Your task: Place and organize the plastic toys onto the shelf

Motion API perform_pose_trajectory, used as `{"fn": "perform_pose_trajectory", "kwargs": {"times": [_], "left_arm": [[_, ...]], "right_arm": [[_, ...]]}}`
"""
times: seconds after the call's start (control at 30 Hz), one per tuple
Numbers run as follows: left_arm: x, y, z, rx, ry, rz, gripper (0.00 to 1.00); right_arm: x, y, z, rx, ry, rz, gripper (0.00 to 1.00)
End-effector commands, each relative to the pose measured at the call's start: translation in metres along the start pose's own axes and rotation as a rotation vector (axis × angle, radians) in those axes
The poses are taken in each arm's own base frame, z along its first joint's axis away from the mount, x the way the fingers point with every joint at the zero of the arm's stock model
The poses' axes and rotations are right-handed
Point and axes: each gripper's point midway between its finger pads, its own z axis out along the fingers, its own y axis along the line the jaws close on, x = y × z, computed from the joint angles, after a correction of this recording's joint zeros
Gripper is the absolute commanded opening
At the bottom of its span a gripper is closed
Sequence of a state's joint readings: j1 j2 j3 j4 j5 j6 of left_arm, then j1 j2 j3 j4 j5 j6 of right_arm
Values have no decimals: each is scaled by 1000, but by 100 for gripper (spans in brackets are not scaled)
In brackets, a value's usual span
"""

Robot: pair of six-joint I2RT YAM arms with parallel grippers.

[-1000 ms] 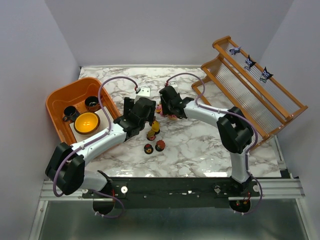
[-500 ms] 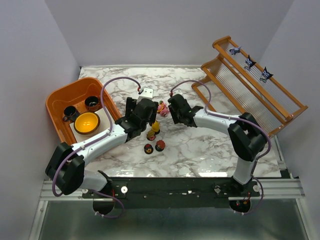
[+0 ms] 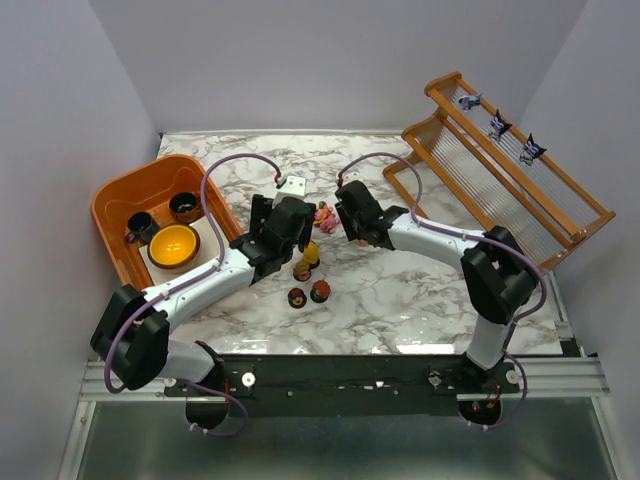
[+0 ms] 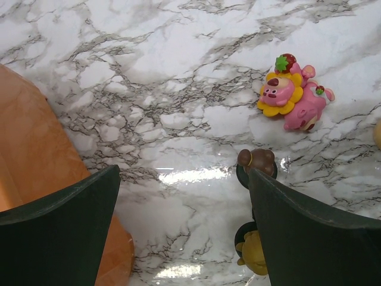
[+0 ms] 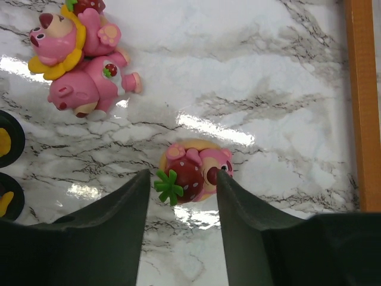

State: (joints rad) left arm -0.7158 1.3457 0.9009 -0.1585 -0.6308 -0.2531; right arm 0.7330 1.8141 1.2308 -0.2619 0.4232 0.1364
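Note:
My right gripper [image 5: 181, 173] is open low over the marble, and a small pink bear toy hugging a strawberry [image 5: 193, 173] lies between its fingertips; the right tip is near the toy's nose. Two pink toys [image 5: 77, 65] lie together up and to the left. My left gripper [image 4: 183, 173] is open and empty above bare marble, with a brown toy [image 4: 256, 159] and a yellow toy [image 4: 255, 257] at its right finger. In the top view both grippers [image 3: 290, 215] [image 3: 352, 213] flank the pink toys [image 3: 323, 215]. The wooden shelf [image 3: 520, 205] stands at the right, with three purple-black figurines [image 3: 498, 125] on its upper tier.
An orange tub [image 3: 110, 195] at the left holds two dark cups and a yellow bowl [image 3: 173, 245]. More toys stand near the middle: one pair [image 3: 306, 262] and a second pair [image 3: 308, 294]. The shelf's frame edge [image 5: 360, 101] is close on the right in the right wrist view.
My right gripper drew back to the right off the pink toys, uncovering them in the top view, then edged slightly back. My left arm has hardly moved.

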Motion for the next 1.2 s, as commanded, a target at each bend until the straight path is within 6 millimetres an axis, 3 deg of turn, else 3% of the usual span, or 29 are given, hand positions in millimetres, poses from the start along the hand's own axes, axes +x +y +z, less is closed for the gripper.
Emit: {"fn": "perform_pose_trajectory", "kwargs": {"times": [0.0,0.87,1.17], "left_arm": [[-6,6,-2,-33,-37,-7,99],[-8,7,-3,-39,-46,7,99],[-8,6,-3,-37,-47,10,99]], "right_arm": [[0,6,7,-17,23,-31,52],[20,4,11,-4,92,-87,48],[8,-4,4,15,56,-121,18]]}}
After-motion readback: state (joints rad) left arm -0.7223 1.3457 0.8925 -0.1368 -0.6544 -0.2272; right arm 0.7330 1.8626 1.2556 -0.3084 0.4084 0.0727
